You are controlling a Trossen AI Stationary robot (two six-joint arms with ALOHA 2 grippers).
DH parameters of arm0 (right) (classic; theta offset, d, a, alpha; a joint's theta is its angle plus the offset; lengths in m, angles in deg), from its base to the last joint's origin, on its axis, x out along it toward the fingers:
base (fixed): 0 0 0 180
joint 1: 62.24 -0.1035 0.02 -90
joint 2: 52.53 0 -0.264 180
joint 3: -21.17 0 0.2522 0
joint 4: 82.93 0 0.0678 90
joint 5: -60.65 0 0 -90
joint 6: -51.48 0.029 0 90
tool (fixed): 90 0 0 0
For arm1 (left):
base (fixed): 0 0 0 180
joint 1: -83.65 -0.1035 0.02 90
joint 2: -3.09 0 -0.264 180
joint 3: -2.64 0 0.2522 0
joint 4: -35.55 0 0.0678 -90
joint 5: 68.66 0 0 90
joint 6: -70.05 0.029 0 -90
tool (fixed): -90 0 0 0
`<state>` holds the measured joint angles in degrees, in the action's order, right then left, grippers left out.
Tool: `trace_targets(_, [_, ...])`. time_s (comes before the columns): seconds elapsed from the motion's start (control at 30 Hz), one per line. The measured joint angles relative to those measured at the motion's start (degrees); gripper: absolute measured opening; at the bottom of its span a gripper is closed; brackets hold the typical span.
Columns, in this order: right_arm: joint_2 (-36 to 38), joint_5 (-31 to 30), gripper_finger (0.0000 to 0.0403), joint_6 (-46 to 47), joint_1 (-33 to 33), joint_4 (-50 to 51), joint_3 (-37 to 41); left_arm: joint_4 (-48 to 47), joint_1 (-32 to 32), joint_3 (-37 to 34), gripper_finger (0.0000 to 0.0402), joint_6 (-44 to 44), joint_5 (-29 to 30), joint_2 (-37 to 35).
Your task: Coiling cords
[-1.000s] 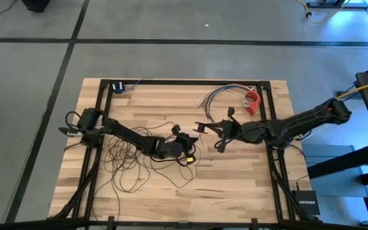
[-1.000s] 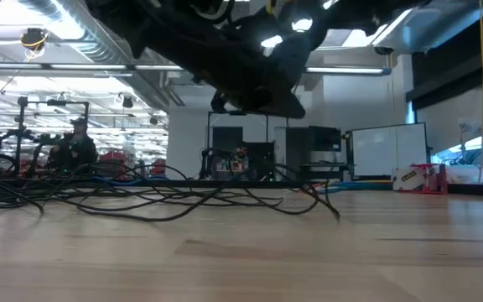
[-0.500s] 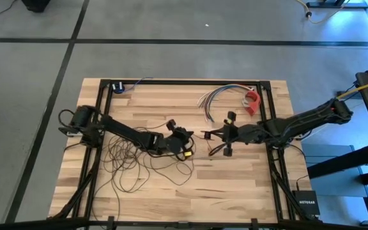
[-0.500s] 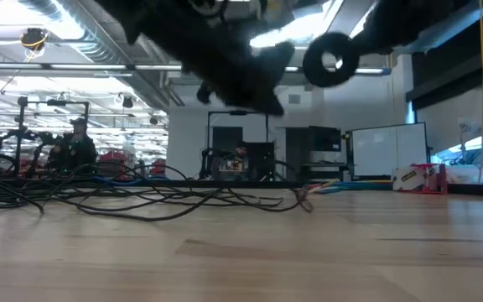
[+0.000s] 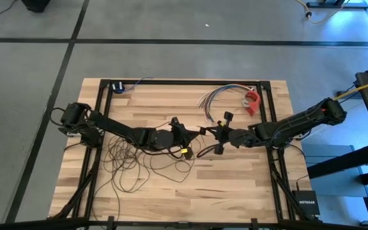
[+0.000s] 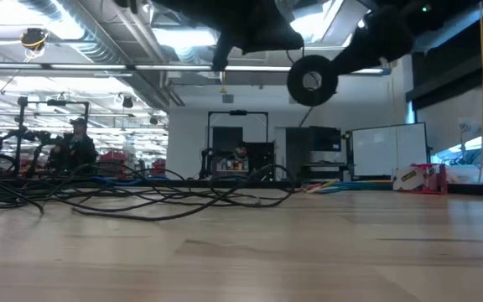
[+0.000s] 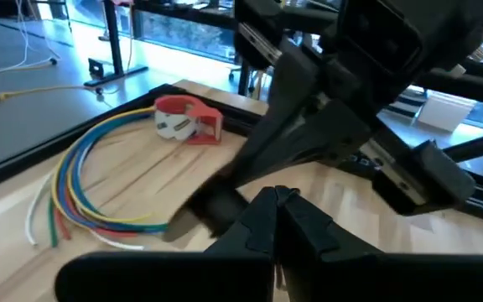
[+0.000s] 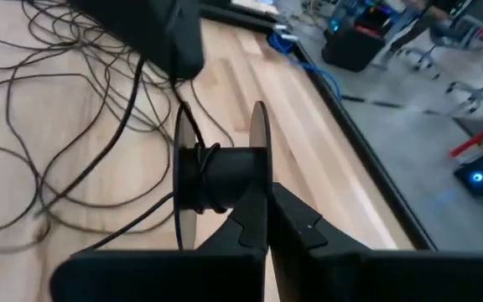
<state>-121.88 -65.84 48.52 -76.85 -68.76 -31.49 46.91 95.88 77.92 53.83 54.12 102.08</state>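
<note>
Cord [image 8: 193, 159] wraps on spool [image 8: 220, 180] in clenched right end effector [image 8: 262, 220], only in right wrist view.

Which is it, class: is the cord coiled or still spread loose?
Mostly spread: the cord sprawls in loops across the table; few turns sit on the spool.

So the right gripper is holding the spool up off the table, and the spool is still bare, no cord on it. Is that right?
Not quite. The right gripper does hold the spool off the table, but the spool is not bare: the right wrist view shows turns of the cord already wrapped around its core, with the rest trailing to the tangle on the table.
</note>
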Motion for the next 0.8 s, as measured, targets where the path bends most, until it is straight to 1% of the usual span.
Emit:
trace_targets(0.17, [-0.3,-1.4,0.0003,-1.6,0.4,-4.8,0.1,3.7,0.0,0.1,0.0000,-1.2,-0.2,1.8])
trace_targets(0.5, [-0.4,-3.0,0.0003,-2.3,0.8,-9.3,0.3,8.1,-0.1,0.2,0.0000,-1.4,-0.4,3.4])
trace_targets(0.63, [-0.3,-3.2,0.0003,-2.1,0.8,-9.0,0.2,10.6,-0.1,0.2,0.0001,2.4,-0.4,3.2])
trace_targets(0.73, [-0.3,-3.2,0.0003,-1.6,0.8,-8.8,0.0,8.6,0.0,0.8,0.0000,5.6,0.0,1.7])
trace_targets(0.8, [-0.2,-3.3,0.0003,-1.6,0.8,-9.5,-0.1,7.0,0.4,1.9,0.0000,6.9,1.3,1.1])
